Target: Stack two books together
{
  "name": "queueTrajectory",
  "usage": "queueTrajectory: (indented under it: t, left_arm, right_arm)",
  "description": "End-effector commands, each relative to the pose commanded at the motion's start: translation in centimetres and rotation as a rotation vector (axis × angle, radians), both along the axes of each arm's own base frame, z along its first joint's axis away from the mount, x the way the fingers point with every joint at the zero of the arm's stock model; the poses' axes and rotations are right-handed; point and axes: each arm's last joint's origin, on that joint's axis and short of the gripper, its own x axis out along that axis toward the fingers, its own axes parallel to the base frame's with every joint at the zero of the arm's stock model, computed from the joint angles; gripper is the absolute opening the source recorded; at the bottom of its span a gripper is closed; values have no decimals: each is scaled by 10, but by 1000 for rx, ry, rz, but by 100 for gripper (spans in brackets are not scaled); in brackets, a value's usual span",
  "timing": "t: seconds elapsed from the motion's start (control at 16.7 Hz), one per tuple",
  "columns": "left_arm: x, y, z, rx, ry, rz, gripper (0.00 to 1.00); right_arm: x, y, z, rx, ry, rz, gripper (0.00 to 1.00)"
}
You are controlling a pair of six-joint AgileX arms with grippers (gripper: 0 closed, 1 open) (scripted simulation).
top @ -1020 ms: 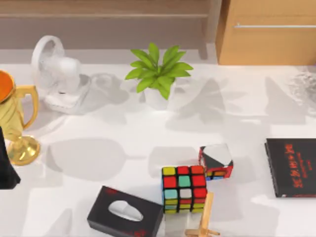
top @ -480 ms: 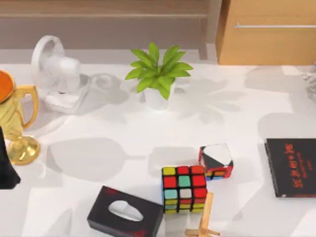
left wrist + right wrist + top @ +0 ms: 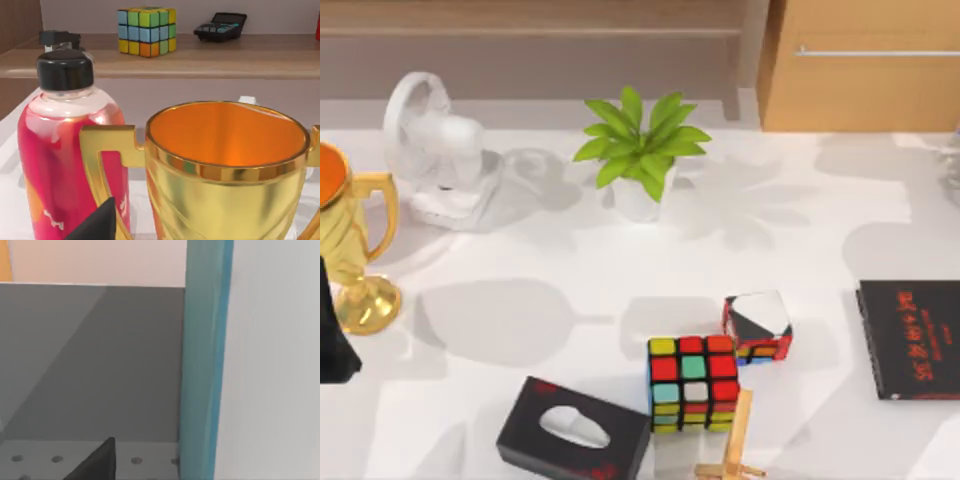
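Black book (image 3: 910, 338) with red lettering lies flat at the right edge of the table (image 3: 570, 260), well apart from the Rubik's cube (image 3: 693, 383) and the tissue box (image 3: 574, 431). My right wrist view shows the teal book (image 3: 202, 365) very near, its cover edge upright beside white pages; whether my right jaws hold it I cannot tell. My left arm (image 3: 334, 330) rests at the left edge beside the golden trophy (image 3: 350, 250), its jaws' state I also cannot tell.

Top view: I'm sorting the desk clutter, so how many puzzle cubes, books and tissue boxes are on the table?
Puzzle cubes: 2
Books: 1
Tissue boxes: 1
Total: 4
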Motion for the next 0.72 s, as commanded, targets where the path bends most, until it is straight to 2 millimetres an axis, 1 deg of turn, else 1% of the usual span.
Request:
queueTrajectory:
  t: [0.3, 0.54, 0.72]
  left_arm:
    - [0, 0, 0, 0, 0, 0, 100]
    - [0, 0, 0, 0, 0, 0, 100]
    - [0, 0, 0, 0, 0, 0, 100]
  right_arm:
    - [21, -1, 0, 0, 0, 0, 100]
    - [23, -1, 0, 0, 0, 0, 100]
    - [23, -1, 0, 0, 0, 0, 77]
